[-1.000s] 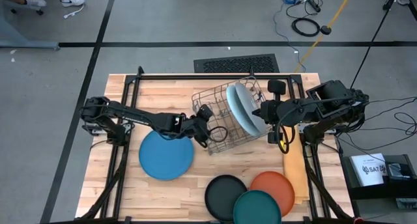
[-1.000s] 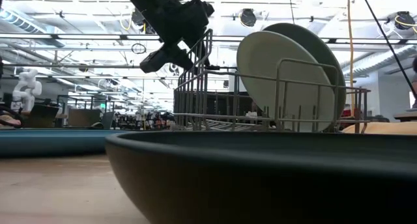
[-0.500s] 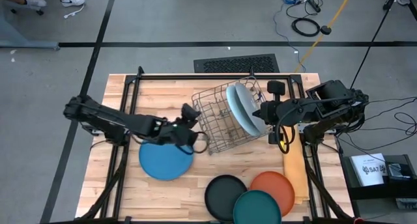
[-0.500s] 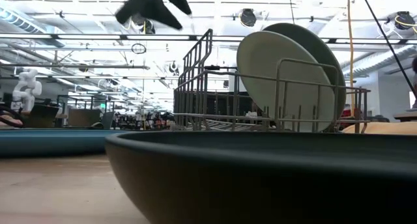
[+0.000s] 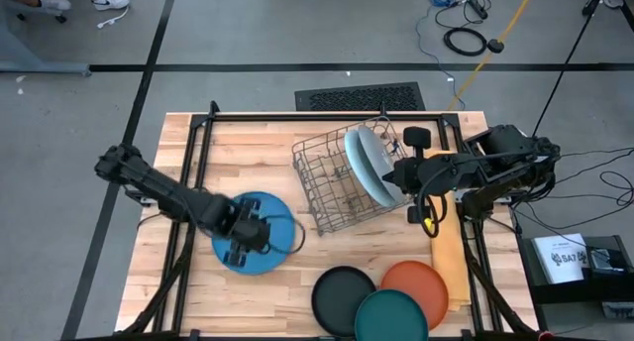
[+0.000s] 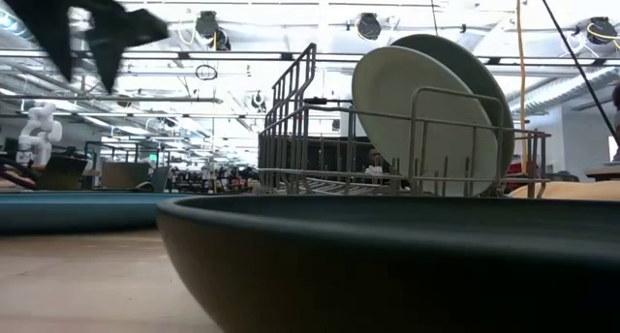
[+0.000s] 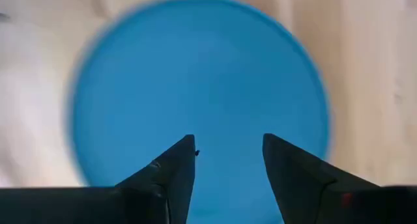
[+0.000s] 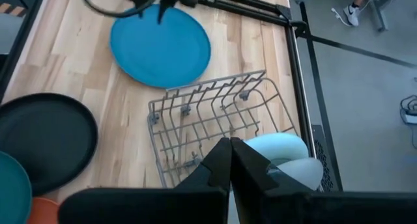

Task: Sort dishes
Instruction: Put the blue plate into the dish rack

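A medium blue plate [image 5: 279,218] lies flat on the wooden table at the left. My left gripper [image 7: 228,142] hangs over it, pointing down, open, with nothing between its fingers; it also shows in the high view [image 5: 243,244]. A pale blue plate [image 5: 363,169] and a grey plate [image 6: 484,86] stand on edge in the wire rack [image 5: 322,182]. My right gripper [image 8: 229,146] is shut above the rack's right end, beside those plates. Black [image 5: 342,299], dark teal [image 5: 391,317] and orange [image 5: 416,284] plates lie at the near right.
Black frame rails [image 5: 188,237] run along the table's left and right sides. A tan strip [image 5: 446,257] lies by the right rail. Bare wood shows at the far left and between the blue plate and the black one.
My left gripper has left the rack's left end and swung toward the table's left and near edge, ending above the medium blue plate. It has turned and tipped from slanting to pointing down. The plates and the rack have stayed put.
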You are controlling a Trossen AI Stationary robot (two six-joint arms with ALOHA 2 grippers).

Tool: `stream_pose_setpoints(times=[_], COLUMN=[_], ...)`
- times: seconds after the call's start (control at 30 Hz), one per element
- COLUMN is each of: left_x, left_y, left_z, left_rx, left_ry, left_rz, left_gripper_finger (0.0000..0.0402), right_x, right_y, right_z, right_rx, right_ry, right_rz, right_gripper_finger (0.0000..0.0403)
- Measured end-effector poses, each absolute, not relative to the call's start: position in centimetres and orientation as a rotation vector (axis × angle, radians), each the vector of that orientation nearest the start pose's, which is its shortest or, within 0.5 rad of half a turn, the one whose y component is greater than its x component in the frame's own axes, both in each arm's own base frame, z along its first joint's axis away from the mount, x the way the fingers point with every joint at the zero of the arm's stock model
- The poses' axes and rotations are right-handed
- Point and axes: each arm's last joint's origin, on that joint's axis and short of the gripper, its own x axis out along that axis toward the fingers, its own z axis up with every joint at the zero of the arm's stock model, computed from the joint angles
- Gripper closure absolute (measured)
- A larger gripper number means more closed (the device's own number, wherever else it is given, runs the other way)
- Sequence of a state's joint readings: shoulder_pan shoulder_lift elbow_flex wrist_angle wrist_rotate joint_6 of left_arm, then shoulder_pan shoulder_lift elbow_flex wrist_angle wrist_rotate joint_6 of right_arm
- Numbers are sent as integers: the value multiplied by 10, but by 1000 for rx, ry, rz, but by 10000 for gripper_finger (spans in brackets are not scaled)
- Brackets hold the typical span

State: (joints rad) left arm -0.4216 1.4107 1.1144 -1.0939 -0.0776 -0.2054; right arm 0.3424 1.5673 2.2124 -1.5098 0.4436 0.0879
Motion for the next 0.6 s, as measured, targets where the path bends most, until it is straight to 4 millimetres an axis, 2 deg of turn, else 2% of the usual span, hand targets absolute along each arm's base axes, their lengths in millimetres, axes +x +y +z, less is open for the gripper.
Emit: stream_pose_setpoints(times=[0.17, 0.37, 0.6], left_x=[217, 212, 208], left_y=[-132, -173, -194], left_z=[227, 201, 174], left_rx=[117, 60, 60], left_ry=[1466, 1410, 1420], left_rz=[-104, -120, 18], left_gripper_finger=[223, 223, 207], right_x=[232, 237, 245], right_y=[72, 77, 80], right_z=[491, 488, 484], right_rx=[-262, -302, -333], right_ry=[785, 795, 802], right_rz=[-117, -92, -79], right_gripper_finger=[403, 403, 403])
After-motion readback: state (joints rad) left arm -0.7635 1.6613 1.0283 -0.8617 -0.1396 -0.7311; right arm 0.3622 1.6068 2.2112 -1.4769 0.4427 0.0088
